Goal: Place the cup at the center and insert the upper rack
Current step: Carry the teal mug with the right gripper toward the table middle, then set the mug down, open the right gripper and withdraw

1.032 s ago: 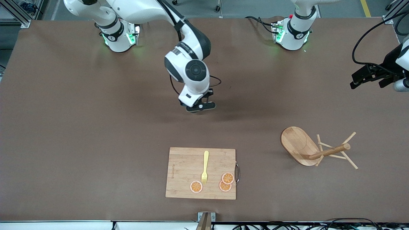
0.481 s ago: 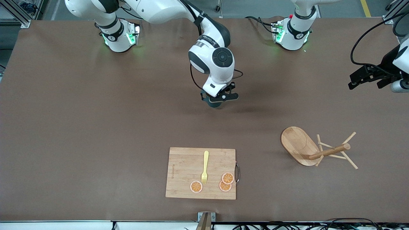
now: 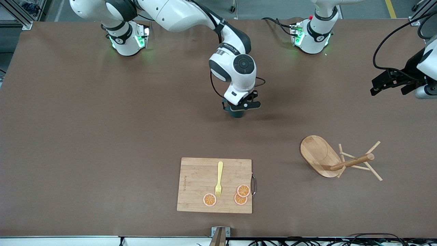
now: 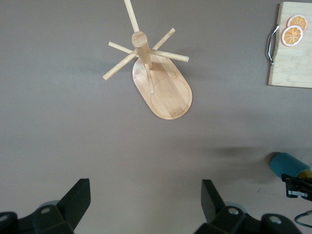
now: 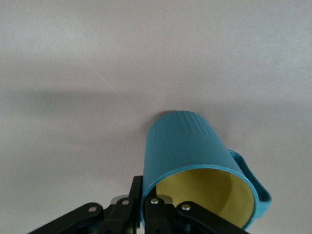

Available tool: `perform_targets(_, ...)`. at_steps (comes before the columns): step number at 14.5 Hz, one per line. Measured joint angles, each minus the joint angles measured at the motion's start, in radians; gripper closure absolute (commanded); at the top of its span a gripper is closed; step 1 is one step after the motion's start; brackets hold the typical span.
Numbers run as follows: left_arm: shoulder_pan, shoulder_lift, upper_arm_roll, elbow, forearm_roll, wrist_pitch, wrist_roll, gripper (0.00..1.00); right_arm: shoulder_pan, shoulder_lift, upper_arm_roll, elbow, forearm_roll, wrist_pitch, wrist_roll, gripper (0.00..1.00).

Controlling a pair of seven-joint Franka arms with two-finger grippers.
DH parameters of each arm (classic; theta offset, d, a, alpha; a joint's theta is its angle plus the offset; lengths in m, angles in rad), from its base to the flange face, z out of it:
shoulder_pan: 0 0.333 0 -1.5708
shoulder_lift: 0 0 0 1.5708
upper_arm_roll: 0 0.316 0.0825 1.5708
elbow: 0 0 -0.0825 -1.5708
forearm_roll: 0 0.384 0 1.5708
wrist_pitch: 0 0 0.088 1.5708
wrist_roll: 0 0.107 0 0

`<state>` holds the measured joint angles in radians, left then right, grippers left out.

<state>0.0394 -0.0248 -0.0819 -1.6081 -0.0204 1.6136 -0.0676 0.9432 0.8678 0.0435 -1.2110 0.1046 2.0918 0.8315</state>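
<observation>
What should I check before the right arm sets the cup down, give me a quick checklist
1. Grip on the cup: ok. The right gripper is shut on its rim, over the middle of the table.
2. Cup contact with the table: cannot tell.
3. Landing spot: ok. No object shows on the brown surface around the cup in the right wrist view.
4. Upper rack ready for insertion: ok. It stands upright on its base toward the left arm's end.
5. Left gripper: ok. It is open and hangs above the rack, holding nothing.
6. Cutting board with fork and orange slices: ok, nearer the front camera than the cup.
</observation>
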Motion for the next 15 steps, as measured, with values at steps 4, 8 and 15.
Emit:
perform_targets(4,0.000,0.001,-0.004,0.000,0.000,0.000,-0.007,0.00,0.008,0.013,-0.001,0.024,0.001,-0.005,0.003,0.19)
perform_targets(8,-0.001,0.002,-0.016,0.000,0.000,0.000,-0.012,0.00,0.008,0.017,-0.001,0.025,0.001,-0.006,0.005,0.00)
perform_targets(15,-0.001,0.002,-0.045,0.000,0.000,-0.001,-0.012,0.00,0.005,0.006,-0.015,0.107,0.001,-0.150,0.011,0.00)
